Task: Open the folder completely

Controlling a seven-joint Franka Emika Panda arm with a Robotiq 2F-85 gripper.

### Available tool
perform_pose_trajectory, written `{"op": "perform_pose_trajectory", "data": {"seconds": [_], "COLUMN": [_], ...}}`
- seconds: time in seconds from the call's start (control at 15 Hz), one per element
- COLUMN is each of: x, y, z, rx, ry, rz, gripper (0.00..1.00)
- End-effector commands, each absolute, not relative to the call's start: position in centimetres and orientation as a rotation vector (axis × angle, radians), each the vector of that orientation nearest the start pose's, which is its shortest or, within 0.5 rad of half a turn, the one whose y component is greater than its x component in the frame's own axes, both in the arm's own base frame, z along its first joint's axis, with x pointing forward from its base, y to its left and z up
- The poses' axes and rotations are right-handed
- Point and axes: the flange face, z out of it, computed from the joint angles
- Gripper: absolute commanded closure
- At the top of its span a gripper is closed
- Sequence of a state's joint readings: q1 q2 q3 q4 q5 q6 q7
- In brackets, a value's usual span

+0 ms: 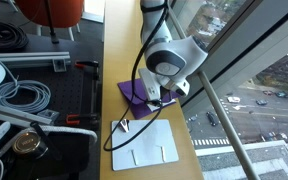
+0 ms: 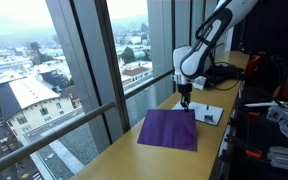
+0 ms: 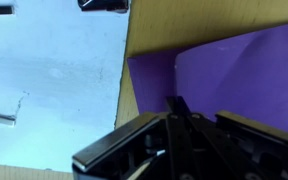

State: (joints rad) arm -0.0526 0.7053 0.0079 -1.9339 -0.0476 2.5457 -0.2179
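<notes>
Folder (image 2: 169, 132) lies with its top cover partly raised, its far edge beneath the end effector (image 2: 186, 100).

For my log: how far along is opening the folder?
Done: only the start. In the first exterior view the folder's cover looks partly raised. In hand: the gripper is at its edge near the white board; it has a grip on the cover. Left: the rest of the opening, until the folder lies fully spread.
</notes>
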Motion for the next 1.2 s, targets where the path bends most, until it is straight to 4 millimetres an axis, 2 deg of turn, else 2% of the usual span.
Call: {"op": "perform_pose_trajectory", "data": {"seconds": [0.0, 0.33, 0.67, 0.8, 0.93, 1.13], "x": [58.9, 57.5, 55.9, 55.2, 54.4, 52.3], "y": [-0.7, 2.0, 6.8, 8.8, 10.3, 11.4], "z": [14.6, 17.5, 23.9, 25.8, 26.6, 25.9], "rx": [-3.261, -3.381, -3.376, -3.362, -3.356, -3.352], "ry": [-0.465, -0.644, -0.661, -0.693, -0.745, -0.834], "rz": [0.048, -0.059, -0.276, -0.343, -0.379, -0.358], "gripper": [1.00, 1.00, 1.00, 1.00, 1.00, 1.00]}}
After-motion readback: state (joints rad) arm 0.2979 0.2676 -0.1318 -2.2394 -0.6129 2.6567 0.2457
